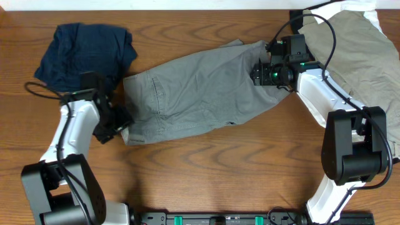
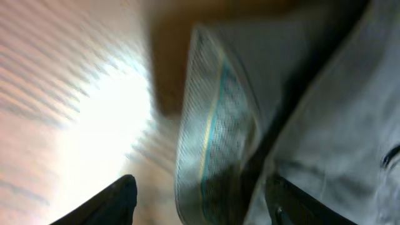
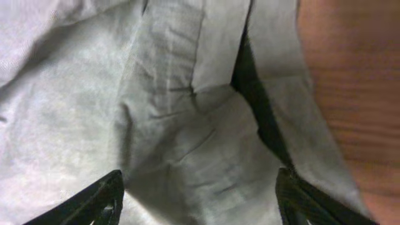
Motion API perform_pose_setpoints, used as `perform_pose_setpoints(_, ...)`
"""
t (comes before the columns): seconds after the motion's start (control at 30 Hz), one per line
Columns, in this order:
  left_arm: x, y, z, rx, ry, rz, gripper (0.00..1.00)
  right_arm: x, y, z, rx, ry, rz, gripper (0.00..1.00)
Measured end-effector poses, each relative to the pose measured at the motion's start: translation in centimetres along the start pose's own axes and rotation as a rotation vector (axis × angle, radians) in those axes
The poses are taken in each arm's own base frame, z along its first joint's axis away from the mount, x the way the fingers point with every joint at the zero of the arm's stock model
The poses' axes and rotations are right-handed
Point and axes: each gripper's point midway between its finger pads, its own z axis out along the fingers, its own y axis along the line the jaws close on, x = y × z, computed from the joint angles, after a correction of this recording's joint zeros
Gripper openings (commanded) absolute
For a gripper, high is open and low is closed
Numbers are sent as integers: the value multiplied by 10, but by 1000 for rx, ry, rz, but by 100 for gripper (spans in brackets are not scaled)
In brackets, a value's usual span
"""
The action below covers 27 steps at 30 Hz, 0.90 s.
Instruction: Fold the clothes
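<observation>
**CLOTHES FOLDING, MID-TASK.** Grey shorts (image 1: pixel 200 87) are pictured spread flat across the ctr of the worktop (image 1: pixel 206 175). They are laid on a slant, from the waist at approx. 8 o'clock to the leg hems at 2 o'clock.

The left end effector (image 1: pixel 114 127) is set at the waist corner. In the wrist view its fingers (image 2: pixel 119 197) are seen wide apart, w/ the paler waistband (image 2: pixel 212 125) standing on edge between them, unpinched. The right end effector (image 1: pixel 265 74) is held low over the leg end, jaws likewise open, w/ only creased grey cloth beneath. Nothing is gripped by either arm.

One arm at each end is judged to suit a long garment: both ends can be taken at once & the cloth drawn smooth before a fold. Whether one leg is already laid over the other cannot be told for certain.

A navy garment (image 1: pixel 84 53) is bunched at 10 o'clock. A khaki garment (image 1: pixel 356 44) w/ a white cloth (image 1: pixel 374 14) under it is heaped at 2 o'clock. Both piles are probably set at the far corners so the middle is left free for the piece in hand. A fresh grip at waist & hems is judged the likely next need, w/ a risk that only the top layer is caught.
</observation>
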Motion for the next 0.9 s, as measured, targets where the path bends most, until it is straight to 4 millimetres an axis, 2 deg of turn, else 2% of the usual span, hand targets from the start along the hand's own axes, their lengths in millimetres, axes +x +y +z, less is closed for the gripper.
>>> perform_pose_setpoints(0.13, -15, -1, -1, 21, -52, -8, 71, -8, -1, 1, 8, -34, -25, 77)
perform_pose_setpoints(0.23, -15, -1, 2, 20, -48, 1, 75, -6, -1, 5, 7, -26, -30, 78)
perform_pose_setpoints(0.53, -19, 1, 37, -1, 2, 8, 82, -3, -1, 11, 6, -19, -36, 78)
perform_pose_setpoints(0.77, -36, -23, 42, 121, -48, 43, 82, -3, -1, 11, 6, -19, -36, 79)
perform_pose_setpoints(0.9, -39, -39, 43, 207, -45, 74, 76, -3, -1, 11, 6, -19, -36, 79)
